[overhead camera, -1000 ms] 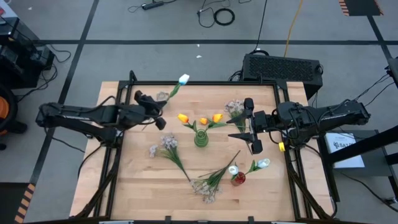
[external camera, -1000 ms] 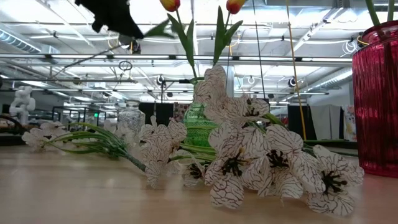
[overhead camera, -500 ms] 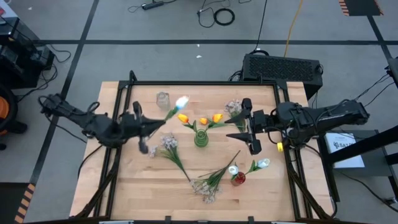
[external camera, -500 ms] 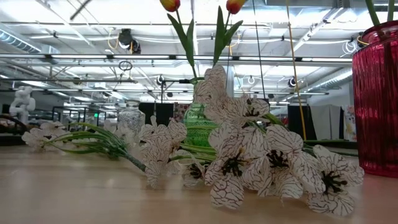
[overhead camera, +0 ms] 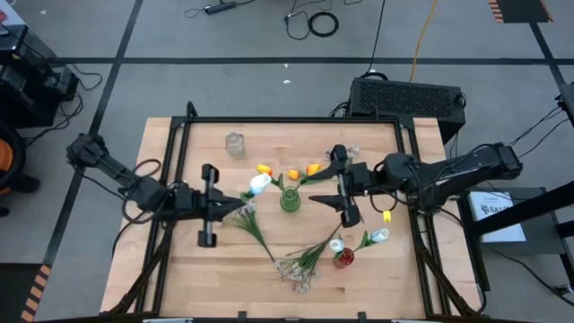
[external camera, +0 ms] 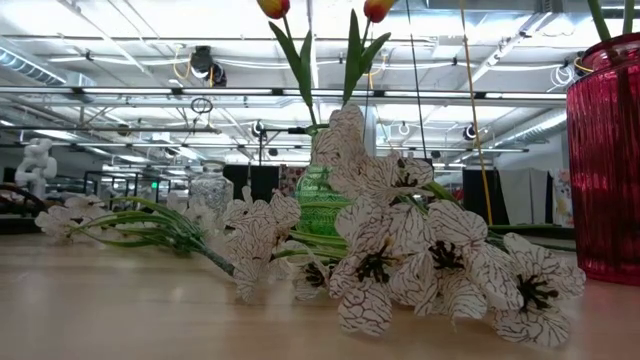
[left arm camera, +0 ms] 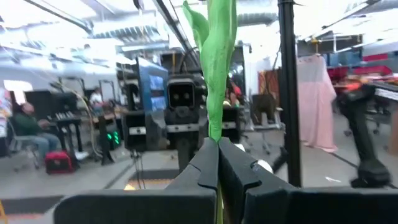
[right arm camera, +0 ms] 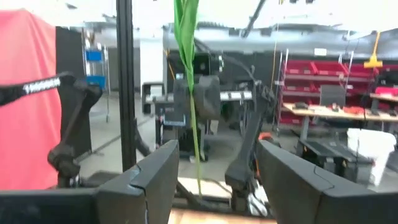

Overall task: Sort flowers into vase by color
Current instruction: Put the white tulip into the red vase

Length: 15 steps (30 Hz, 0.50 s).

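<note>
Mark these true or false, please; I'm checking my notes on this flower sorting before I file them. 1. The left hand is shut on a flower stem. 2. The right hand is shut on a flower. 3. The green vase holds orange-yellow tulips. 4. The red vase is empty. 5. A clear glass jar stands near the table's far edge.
1. True: the left hand is shut on the white tulip by its green stem.
2. False: the right hand is open, its fingers apart around a stem.
3. True: the green vase holds orange-yellow tulips.
4. False: the red vase already holds white tulips.
5. True: the clear glass jar stands there.
</note>
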### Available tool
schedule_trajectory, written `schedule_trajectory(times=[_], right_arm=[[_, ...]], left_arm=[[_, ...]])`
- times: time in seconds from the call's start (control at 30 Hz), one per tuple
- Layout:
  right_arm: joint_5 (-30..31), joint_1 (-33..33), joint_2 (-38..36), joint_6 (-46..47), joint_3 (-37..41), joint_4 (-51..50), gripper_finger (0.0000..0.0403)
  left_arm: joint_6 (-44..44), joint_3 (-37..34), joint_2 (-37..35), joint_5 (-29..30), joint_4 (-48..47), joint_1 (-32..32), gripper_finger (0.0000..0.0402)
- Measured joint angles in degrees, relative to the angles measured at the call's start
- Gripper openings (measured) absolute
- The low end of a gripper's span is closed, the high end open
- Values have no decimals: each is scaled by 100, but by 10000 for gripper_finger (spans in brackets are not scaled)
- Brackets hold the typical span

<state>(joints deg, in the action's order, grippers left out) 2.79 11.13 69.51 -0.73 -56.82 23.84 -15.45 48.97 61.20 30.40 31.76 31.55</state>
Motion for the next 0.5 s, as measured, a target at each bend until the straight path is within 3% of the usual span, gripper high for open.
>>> schedule_trajectory(times=[0.17,0.27,0.5], right_arm=[[-108,142,500,-255,0,1004,208],[-349,220,737,-341,0,1545,208],[-449,298,977,97,0,2232,208]], left_arm=[[-189,0,580,-103,1009,-172,1],[-147,0,932,-502,1622,-327,1],[-141,0,1702,-1008,2857,-562,1]])
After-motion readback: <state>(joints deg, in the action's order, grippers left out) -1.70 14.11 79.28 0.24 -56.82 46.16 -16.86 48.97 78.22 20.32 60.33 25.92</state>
